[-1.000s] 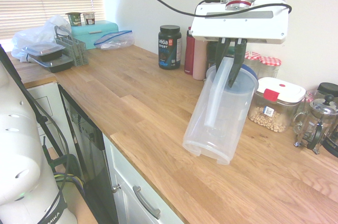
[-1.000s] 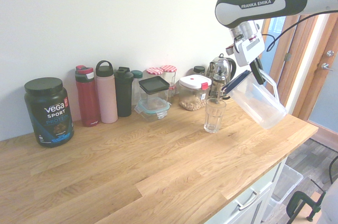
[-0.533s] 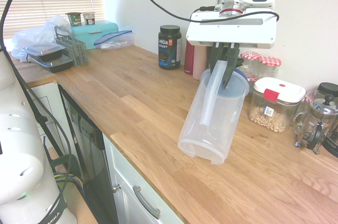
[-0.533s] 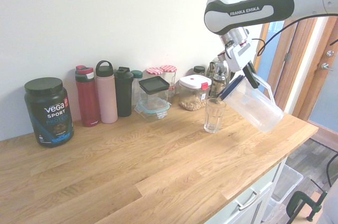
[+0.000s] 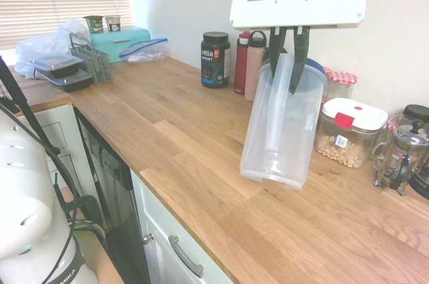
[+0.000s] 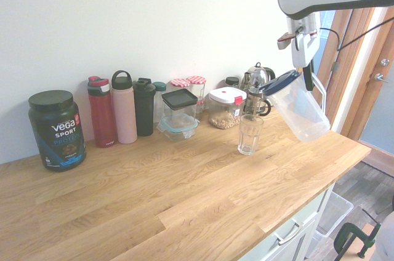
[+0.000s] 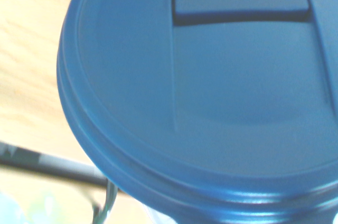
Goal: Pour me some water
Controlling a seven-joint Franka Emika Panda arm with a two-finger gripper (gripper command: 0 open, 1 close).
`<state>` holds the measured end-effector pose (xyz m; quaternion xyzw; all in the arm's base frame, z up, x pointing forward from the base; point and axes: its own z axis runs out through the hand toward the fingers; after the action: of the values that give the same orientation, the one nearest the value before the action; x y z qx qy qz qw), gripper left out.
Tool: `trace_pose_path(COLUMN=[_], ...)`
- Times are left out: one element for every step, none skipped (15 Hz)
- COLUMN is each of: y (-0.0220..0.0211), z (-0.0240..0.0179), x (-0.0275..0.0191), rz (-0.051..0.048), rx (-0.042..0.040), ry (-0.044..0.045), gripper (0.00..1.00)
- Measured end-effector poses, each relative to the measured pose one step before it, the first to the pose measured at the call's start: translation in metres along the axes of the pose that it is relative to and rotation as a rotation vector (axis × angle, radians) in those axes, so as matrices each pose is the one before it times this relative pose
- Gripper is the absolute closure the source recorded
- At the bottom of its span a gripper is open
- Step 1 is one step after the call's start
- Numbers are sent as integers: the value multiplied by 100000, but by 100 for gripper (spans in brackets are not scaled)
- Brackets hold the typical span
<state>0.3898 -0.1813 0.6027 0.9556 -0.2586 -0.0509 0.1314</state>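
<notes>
A translucent plastic pitcher (image 5: 278, 130) with a blue lid (image 7: 200, 102) hangs in the air over the wooden counter (image 5: 181, 143), clearly tilted. My gripper (image 5: 288, 63) is shut on the pitcher's handle from above. In the second exterior view the pitcher (image 6: 298, 110) hangs to the right of and above an upright clear drinking glass (image 6: 250, 133), its lidded end toward the glass and apart from it. My gripper (image 6: 306, 67) is above the pitcher there. I cannot make out any water in the pitcher or the glass. The blue lid fills the wrist view.
Along the wall stand a black Vega tub (image 6: 56, 128), red (image 6: 101, 112), pink (image 6: 124, 107) and black (image 6: 144, 107) bottles, a black-lidded glass box (image 6: 179, 113), a nut container (image 6: 225, 108), jars and a French press (image 5: 401, 157). The counter's front edge (image 6: 295, 212) is close.
The arm has risen and eased the pitcher back a little from a steeper tilt, lifting its lidded end up and away from the glass. The grip on the handle is unchanged.
</notes>
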Motion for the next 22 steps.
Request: trace_pose_path(y=[505,481,564,554,427,262,168,16,110,58,82,37,-66,-102,-72,-31,-88,-254,-581,-1087,-1413,-1960], z=[956,1191,1249,1152,796,404,210,60,55,-58,-66,33,66,176,189,254,396,417,248,19,13,-383], x=[-328,16,218,243,141,44,-89,-232,-343,-467,-472,-453,-297,-187,-116,-319,-814,-1272,-1613,-1588,-1715,-1655], rz=[1219,1458,1141,720,535,-56,-677,-1336,-1625,-1842,-1312,-870,-415,-313,65,18,-504,-339,384,1867,2262,1898], rx=[5145,5303,5144,4888,4854,4573,4265,4294,3494,1927,801,406,195,-189,-802,-1618,-1676,-694,-337,-541,-868,-278], ry=[3379,2983,2802,2485,2302,2223,2178,2194,1762,918,298,-22,-110,-363,-401,-436,-247,191,818,1502,1494,2170], gripper=[100,100,100,100,100,100,100,100,100,100,100,100,100,100,100,100,100,100,100,100,100,100])
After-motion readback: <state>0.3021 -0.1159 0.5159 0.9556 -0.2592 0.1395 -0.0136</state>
